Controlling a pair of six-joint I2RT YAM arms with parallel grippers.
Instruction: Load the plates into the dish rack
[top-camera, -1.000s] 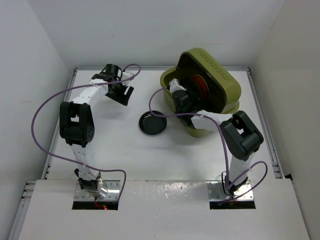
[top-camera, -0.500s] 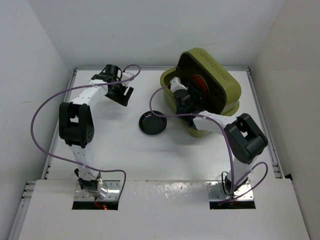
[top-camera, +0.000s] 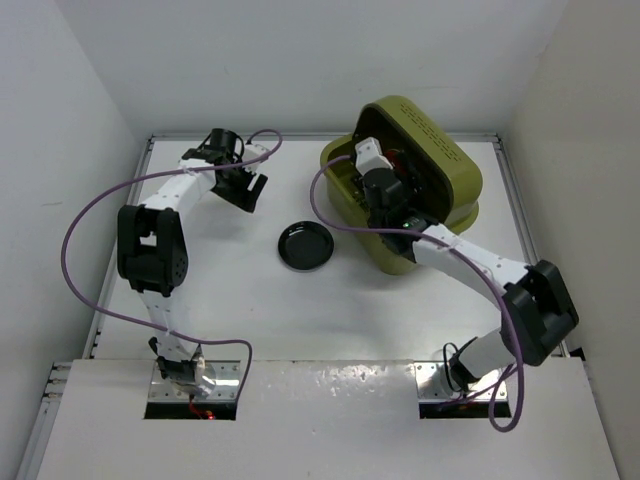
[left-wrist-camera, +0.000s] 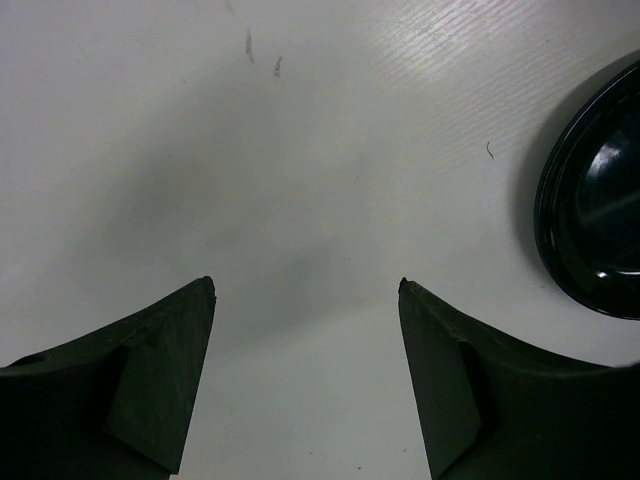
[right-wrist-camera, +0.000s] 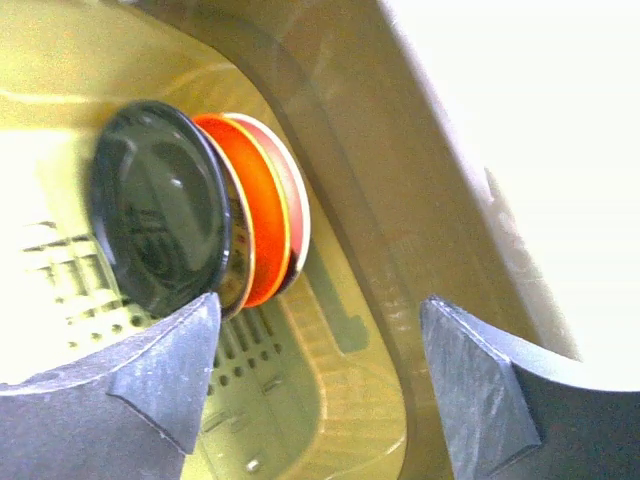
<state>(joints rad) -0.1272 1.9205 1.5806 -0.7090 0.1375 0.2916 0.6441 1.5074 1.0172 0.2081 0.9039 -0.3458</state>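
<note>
The olive-green dish rack (top-camera: 445, 165) stands at the back right with its lid up. In the right wrist view several plates stand on edge on its slatted floor (right-wrist-camera: 300, 400): a glossy black plate (right-wrist-camera: 160, 205) in front, an orange plate (right-wrist-camera: 262, 215) behind it, and a pale one (right-wrist-camera: 300, 205) at the back. My right gripper (right-wrist-camera: 322, 300) is open and empty inside the rack, above these plates; it also shows in the top view (top-camera: 385, 195). A second black plate (top-camera: 306, 245) lies flat on the table; its edge shows in the left wrist view (left-wrist-camera: 600, 210). My left gripper (left-wrist-camera: 306, 282) is open and empty over bare table (top-camera: 245, 190).
The white table is walled at the back and both sides. The rack's raised lid (top-camera: 425, 130) stands behind my right wrist. Purple cables loop from both arms over the table.
My right arm has stretched out, its elbow swinging right and toward the near edge, and its wrist has moved a little deeper over the rack. The left arm and the table plate have not moved.
</note>
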